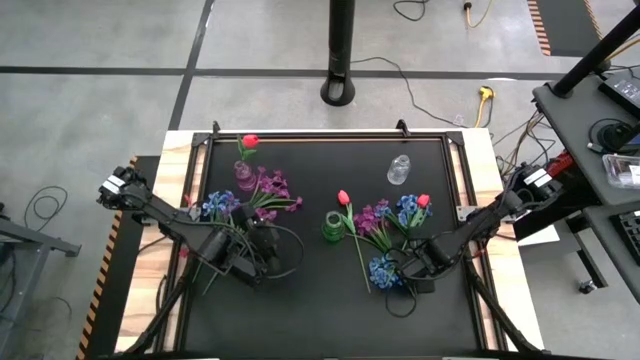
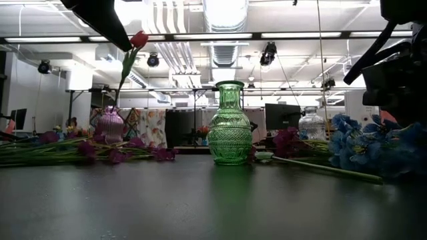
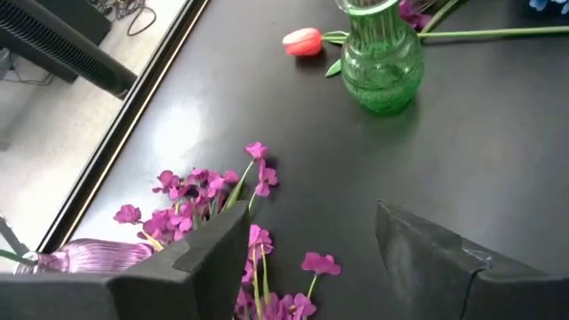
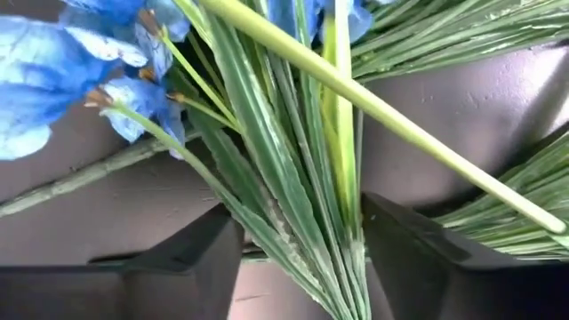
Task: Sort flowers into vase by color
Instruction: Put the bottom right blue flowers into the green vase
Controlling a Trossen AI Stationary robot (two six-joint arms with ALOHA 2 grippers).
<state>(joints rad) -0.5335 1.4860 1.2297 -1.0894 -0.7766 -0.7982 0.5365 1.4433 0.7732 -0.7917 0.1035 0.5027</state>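
A: How do the flowers look, and where are they?

B: They are artificial, with long green stems. On the left of the black worktop [image 1: 320, 300], purple sprays [image 1: 270, 188] and a blue bloom [image 1: 218, 205] lie beside a small pink vase [image 1: 244, 176], which holds one red tulip [image 1: 250, 142] upright. On the right, another red tulip [image 1: 343, 198] lies just beside the green vase [image 1: 331, 227], and further right there is a mixed heap: purple blossoms [image 1: 372, 215], blue blooms [image 1: 408, 210] and a blue cluster [image 1: 383, 270] nearer to us.

A: And the grippers?

B: The right gripper [image 4: 302, 244] is low over that heap. Its fingers stand apart, with the green leaves and stems of a blue flower [image 4: 284, 178] between them; I cannot tell if they press the stems already. The left gripper [image 3: 307, 244] is above the purple sprays, fingers apart, nothing held.

A: Anything else around?

B: A clear glass vase [image 1: 399, 170] stands far right, empty. Stems in the heap cross over each other.
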